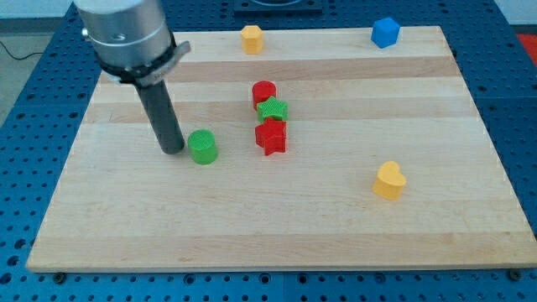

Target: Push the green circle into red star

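The green circle [202,147] is a short green cylinder left of the board's middle. The red star [271,137] lies to its right, a clear gap between them. My tip [174,150] rests on the board just left of the green circle, close to it or touching it; I cannot tell which. The rod rises from there toward the view's top left.
A green star [273,109] sits just above the red star, with a red cylinder [263,92] above that. An orange block [252,38] and a blue cube [385,32] stand at the top edge. A yellow heart [389,180] lies at the lower right.
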Available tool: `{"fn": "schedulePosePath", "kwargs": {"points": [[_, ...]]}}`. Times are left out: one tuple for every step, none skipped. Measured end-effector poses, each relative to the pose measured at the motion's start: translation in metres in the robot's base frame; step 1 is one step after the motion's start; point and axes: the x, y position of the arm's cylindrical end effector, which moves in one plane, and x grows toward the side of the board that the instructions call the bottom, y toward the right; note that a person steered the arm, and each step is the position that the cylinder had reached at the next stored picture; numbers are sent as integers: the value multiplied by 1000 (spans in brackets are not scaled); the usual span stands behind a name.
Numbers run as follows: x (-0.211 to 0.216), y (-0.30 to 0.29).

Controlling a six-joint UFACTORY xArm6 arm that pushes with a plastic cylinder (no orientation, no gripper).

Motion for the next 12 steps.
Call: {"fn": "schedulePosePath", "kwargs": {"points": [[-15,1],[-7,41],[17,87],[22,92],[26,64],[55,55],[66,70],[66,94],[66,122],[66,138],[86,138],[98,163]]}}
